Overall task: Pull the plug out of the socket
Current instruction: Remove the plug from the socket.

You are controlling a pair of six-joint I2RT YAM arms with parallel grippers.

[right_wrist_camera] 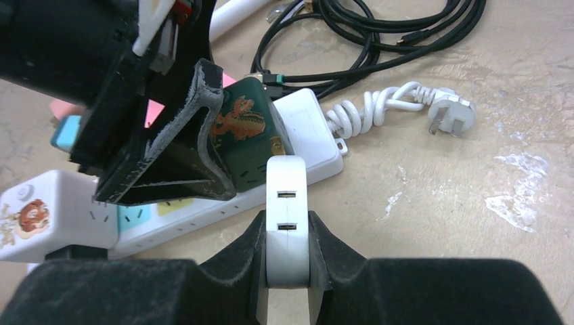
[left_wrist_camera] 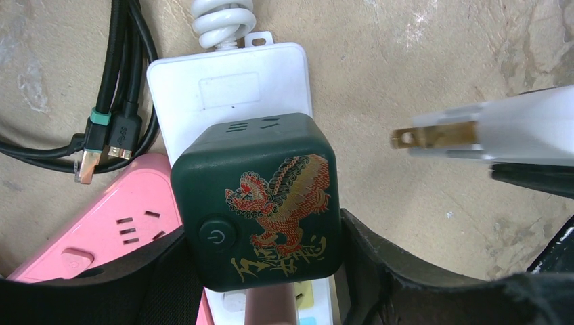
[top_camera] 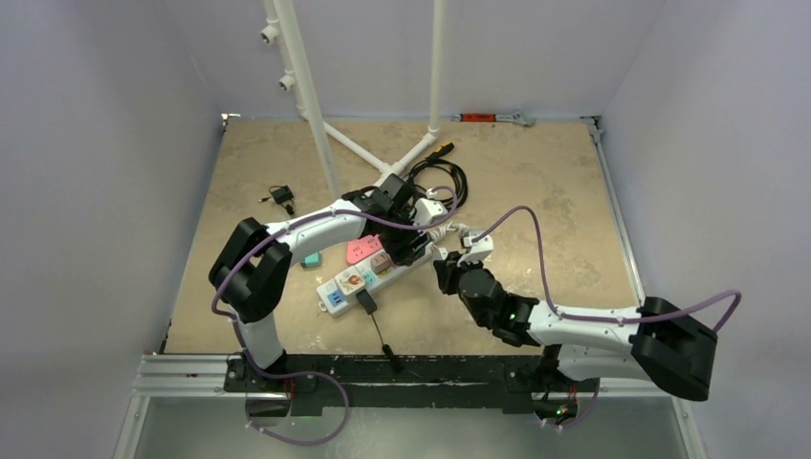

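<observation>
Left end effector (top_camera: pixel 409 244) clamps rounded green cube socket (left_wrist_camera: pixel 254 203); right end effector (right_wrist_camera: pixel 287 227) grips smooth white plug (right_wrist_camera: pixel 286 183), brass prongs (left_wrist_camera: pixel 433 137) clear at 3 o'clock, open mottled desk (top_camera: pixel 536 172) beyond.

Beige table (top_camera: pixel 555 191) with white power strip (left_wrist_camera: pixel 230 88), pink strip (left_wrist_camera: pixel 115 230), black cables (left_wrist_camera: pixel 120 61)

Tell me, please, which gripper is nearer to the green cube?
Left. The left gripper clasps the cube between its fingers. The right gripper holds the white plug just off the cube's side, prongs pulled clear.
</observation>
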